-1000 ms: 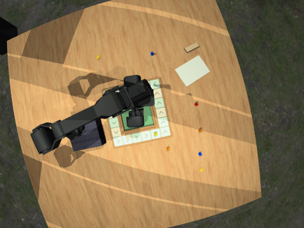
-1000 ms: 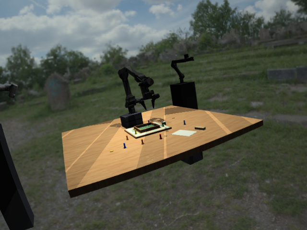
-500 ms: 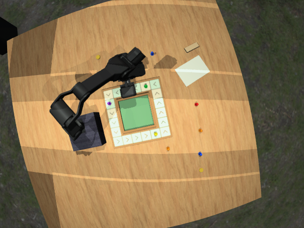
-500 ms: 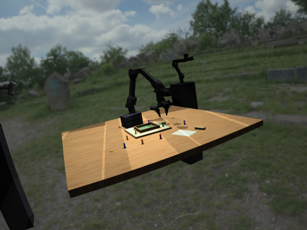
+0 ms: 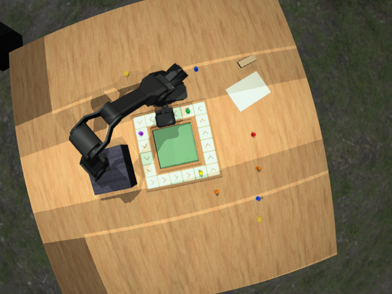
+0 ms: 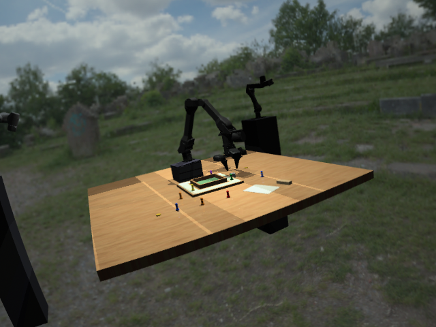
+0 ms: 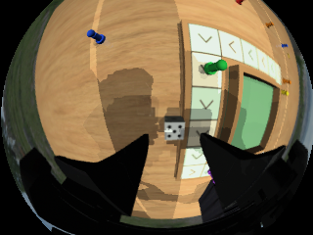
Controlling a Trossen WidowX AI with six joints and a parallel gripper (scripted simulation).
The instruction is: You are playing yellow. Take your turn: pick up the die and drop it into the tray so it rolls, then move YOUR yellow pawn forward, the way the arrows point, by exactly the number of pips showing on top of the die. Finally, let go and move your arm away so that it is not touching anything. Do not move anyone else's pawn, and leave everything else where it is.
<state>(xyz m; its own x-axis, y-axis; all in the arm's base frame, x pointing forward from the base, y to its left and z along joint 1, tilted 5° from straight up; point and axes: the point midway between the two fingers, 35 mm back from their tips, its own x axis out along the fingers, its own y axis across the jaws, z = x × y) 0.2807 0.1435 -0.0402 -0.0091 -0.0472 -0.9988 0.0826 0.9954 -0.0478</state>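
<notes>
My gripper [image 6: 231,169] [image 7: 174,137] is open above the table beside the board, fingers pointing down. The white die [image 7: 174,128] lies on the table against the board's outer edge, between and below the fingertips in the wrist view; its upper face shows a centre pip and corner pips. The top view hides it under the arm. The yellow pawn [image 5: 200,173] [image 6: 192,187] [image 7: 285,92] stands on the board [image 5: 176,177], one square before the lower right corner in the top view. The tray [image 5: 179,166] [image 7: 234,93] with green felt is empty.
A green pawn [image 5: 188,111] [image 7: 215,67] and a purple pawn [image 5: 141,133] stand on the board. A blue pawn [image 5: 196,68] [image 7: 96,36] stands behind it. Other loose pawns, a red one [image 5: 253,134] among them, a white sheet [image 5: 248,91] and a wooden block [image 5: 247,61] lie farther off.
</notes>
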